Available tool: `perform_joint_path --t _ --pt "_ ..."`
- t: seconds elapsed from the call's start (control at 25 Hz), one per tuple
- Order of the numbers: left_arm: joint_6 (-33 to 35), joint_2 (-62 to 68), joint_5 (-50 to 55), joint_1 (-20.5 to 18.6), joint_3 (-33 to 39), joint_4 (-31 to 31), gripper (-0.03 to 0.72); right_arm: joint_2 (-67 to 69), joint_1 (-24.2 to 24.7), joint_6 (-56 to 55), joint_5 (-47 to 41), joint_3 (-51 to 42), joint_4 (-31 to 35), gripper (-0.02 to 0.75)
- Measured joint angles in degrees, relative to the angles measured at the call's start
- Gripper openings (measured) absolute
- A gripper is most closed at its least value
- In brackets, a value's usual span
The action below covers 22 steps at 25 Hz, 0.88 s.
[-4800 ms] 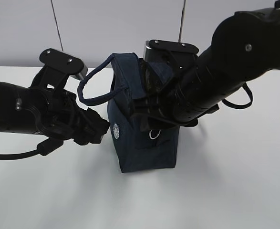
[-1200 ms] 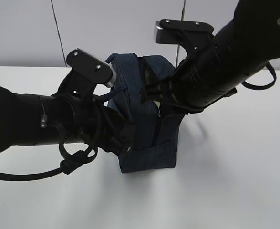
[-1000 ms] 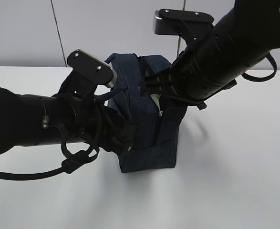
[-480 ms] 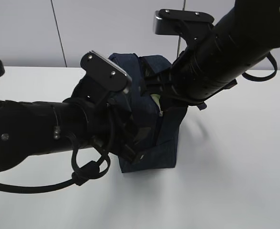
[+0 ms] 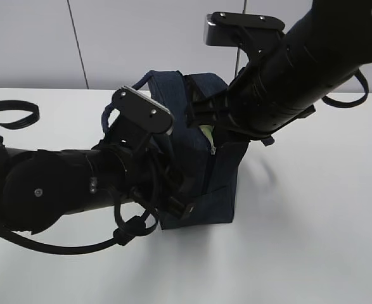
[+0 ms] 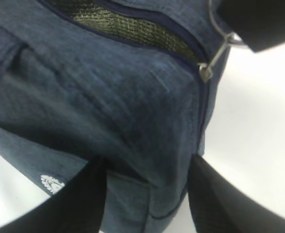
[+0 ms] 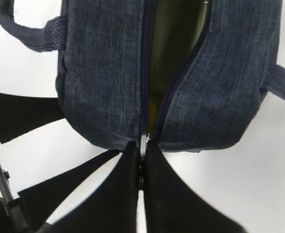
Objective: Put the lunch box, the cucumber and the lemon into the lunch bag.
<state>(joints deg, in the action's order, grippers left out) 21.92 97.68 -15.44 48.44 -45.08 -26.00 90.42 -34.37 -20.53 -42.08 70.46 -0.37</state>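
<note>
- The lunch bag [image 5: 198, 183] stands upright on the white bench [image 5: 300, 253], between the two arms, its top zipper partly open.
- The left arm reaches in low from the left edge of the exterior view, forearm nearly level, its wrist pressed up against the bag's near-left side.
- The left pincer [image 6: 147, 194] stands about half spread, one dark finger on each side of the bag's lower corner; the left wrist view shows fabric bulging between the fingers [image 6: 215, 199], so it looks to be closing on the bag's body.
- A small white round logo [image 6: 51, 183] shows on the bag's side, just left of that pincer.
- The right arm comes down at a slant from the upper right, its wrist above the bag's top.
- The right pincer [image 7: 141, 167] is closed tight, its two tips pinching the metal zipper pull [image 7: 143, 141] at the bag's end.
- Through the zipper gap [image 7: 174, 58] the right wrist view shows a pale green surface and a bit of yellow lower down; I cannot tell which items these are.
- A metal ring [image 6: 222, 41] hangs at the zipper's end in the left wrist view.
- Against the earlier frames, the left arm has pushed further right and forward, now covering the bag's left face and loop handle.
- The right arm has lifted only a little, and has hardly shifted over the last second.
</note>
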Motion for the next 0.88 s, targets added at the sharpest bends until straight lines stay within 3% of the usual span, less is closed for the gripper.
perform_joint_path --t 0.28,0.68,0.76,0.88 --pt "0.0 0.0 -2.74 0.0 0.0 -4.67 0.373 0.0 0.0 0.0 -0.1 0.0 0.0 0.0" --pt "-1.77 0.0 -5.48 0.0 0.0 -5.82 0.358 0.0 0.0 0.09 -0.44 0.0 0.0 0.0" --pt "-2.94 0.0 -5.82 0.0 0.0 -5.85 0.332 0.0 0.0 0.09 -0.44 0.0 0.0 0.0" --pt "-4.52 0.0 -6.25 0.0 0.0 -6.09 0.234 0.0 0.0 0.09 -0.44 0.0 0.0 0.0"
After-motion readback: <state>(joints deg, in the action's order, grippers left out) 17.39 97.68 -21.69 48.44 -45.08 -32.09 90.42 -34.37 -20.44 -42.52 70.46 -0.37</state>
